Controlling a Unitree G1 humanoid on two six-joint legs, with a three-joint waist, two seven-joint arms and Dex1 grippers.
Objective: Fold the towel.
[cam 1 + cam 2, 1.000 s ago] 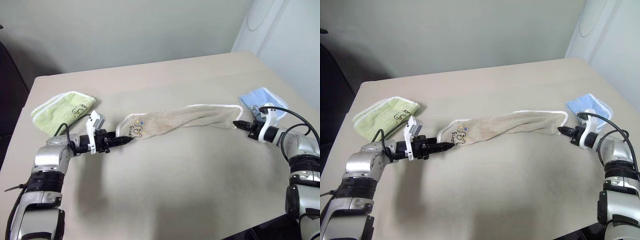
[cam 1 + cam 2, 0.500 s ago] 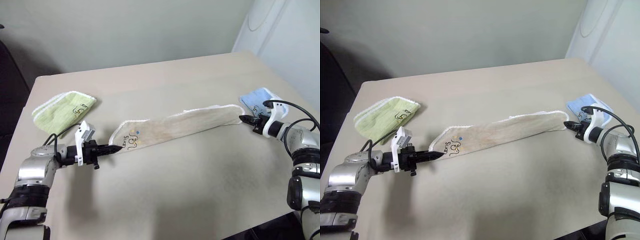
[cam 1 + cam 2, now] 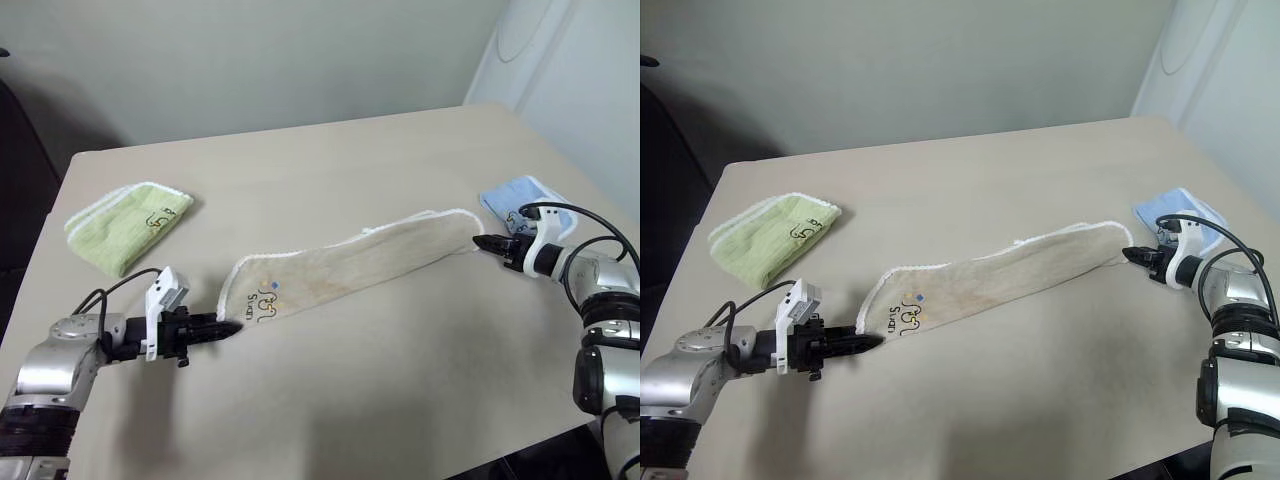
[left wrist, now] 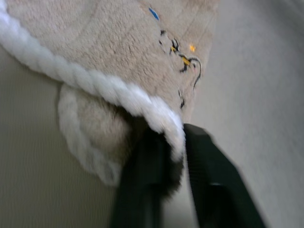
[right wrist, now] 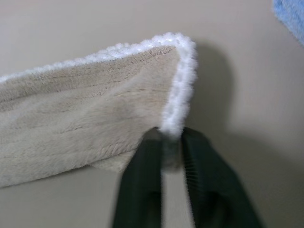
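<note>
Two grippers' fingers (image 4: pixel 142 190) pinching towel (image 3: pixel 350 265) corners, wrist views show white edging between them.

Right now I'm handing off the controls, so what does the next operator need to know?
Left hand: fingers on either side of the logo-end corner of the towel; whether they are pinching it is unclear.
Right hand: fingers on either side of the far-end corner, its white edging between them; grip also unclear.
The towel lies as a long, narrow doubled strip across the table, between the green folded towel and the blue folded towel.
Done: one lengthwise fold.
Left: confirm both grips, then probably bring the ends together.
</note>
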